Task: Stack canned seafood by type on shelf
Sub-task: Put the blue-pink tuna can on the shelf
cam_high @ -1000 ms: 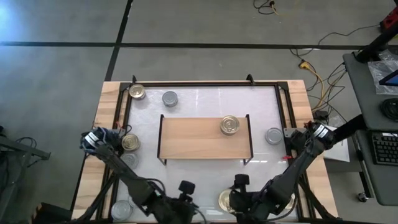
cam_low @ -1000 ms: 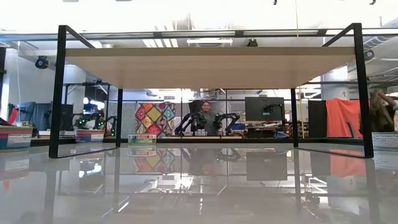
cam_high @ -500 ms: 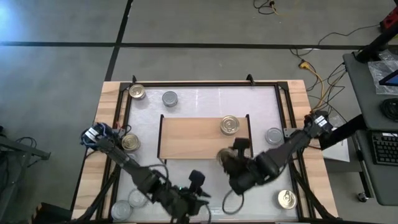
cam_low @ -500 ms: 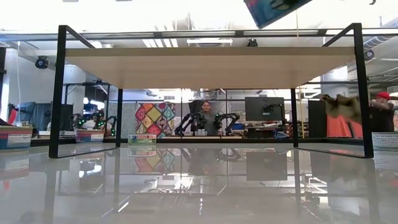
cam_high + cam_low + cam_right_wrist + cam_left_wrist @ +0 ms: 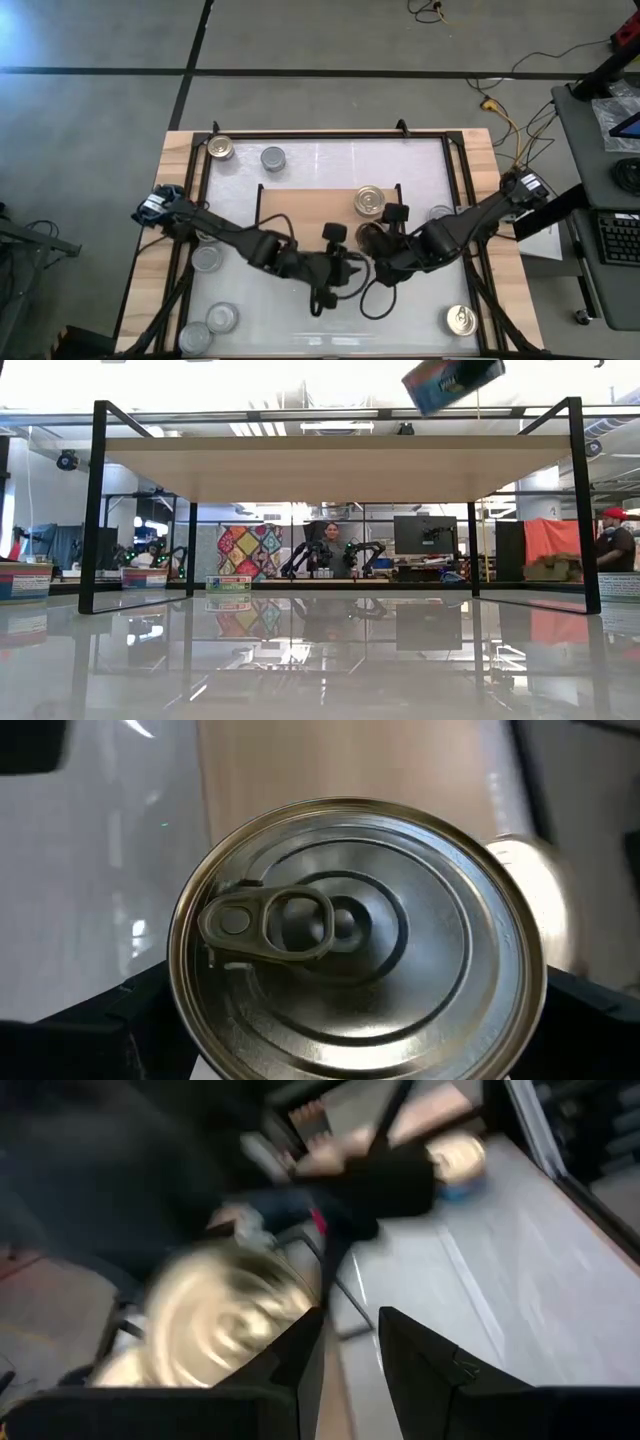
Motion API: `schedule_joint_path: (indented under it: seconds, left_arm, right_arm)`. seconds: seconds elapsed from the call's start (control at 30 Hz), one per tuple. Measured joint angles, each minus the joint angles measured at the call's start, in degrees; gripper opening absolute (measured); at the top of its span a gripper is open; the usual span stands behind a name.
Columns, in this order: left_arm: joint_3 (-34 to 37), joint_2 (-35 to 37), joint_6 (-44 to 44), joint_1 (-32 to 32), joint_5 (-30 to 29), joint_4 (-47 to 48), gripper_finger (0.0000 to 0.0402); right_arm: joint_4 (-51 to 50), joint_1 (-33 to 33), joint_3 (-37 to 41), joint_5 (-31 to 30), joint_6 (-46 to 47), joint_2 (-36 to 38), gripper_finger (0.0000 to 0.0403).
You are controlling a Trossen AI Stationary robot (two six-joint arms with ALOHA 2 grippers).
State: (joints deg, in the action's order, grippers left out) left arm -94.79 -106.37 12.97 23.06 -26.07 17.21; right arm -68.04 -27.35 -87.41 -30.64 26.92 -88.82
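High view, near edge first. A gold can [image 5: 461, 320] sits at the lower right of the table [image 5: 330, 165]; two grey cans [image 5: 221, 318] sit at lower left, one more [image 5: 206, 258] above them.

Right gripper [image 5: 372, 242] is at centre frame, over the shelf's [image 5: 305, 215] near right edge. Its fingers stand wide and clamp a gold can [image 5: 355, 940], pull-tab up; the right wrist view shows this can filling the frame, a dark finger on either side.

Left gripper [image 5: 335, 268] is just left of it, near the shelf's front edge. In the left wrist view its fingers [image 5: 300, 1365] stand narrowly apart with nothing between them; a blurred gold can [image 5: 215, 1325] lies beside them.

On the shelf's right end stands one gold can [image 5: 369, 200].

Far edge, upper left: a gold can [image 5: 220, 148] and a grey can [image 5: 272, 157] side by side.
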Motion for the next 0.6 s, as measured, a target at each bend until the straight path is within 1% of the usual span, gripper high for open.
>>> schedule_joint_path:
  seconds: [0.07,0.13,0.33,0.47,0.6]
  left_arm:
    - [0.0,0.0,-0.7,-1.0,-0.6,-4.0,0.0084]
    - [0.1,0.0,-1.1,-1.6,-1.1,-5.4,0.0084]
    - [1.1,-0.1,-1.6,-3.2,0.3,-5.7,0.0084]
    - [4.5,-0.1,-3.1,-4.7,1.6,-10.0,0.0084]
    - [6.7,-0.1,-3.3,-5.5,1.6,-12.5,0.0084]
  right_arm:
    - [1.7,0.8,1.8,1.6,-0.8,-0.2,0.0377]
    - [2.6,1.6,3.2,2.1,-1.0,-0.1,0.0377]
    - [2.6,2.6,4.6,2.7,-0.8,0.1,0.0377]
    - [4.6,2.9,4.6,4.2,-1.3,-0.1,0.0378]
    - [4.7,3.6,4.7,4.5,-1.2,-0.2,0.039]
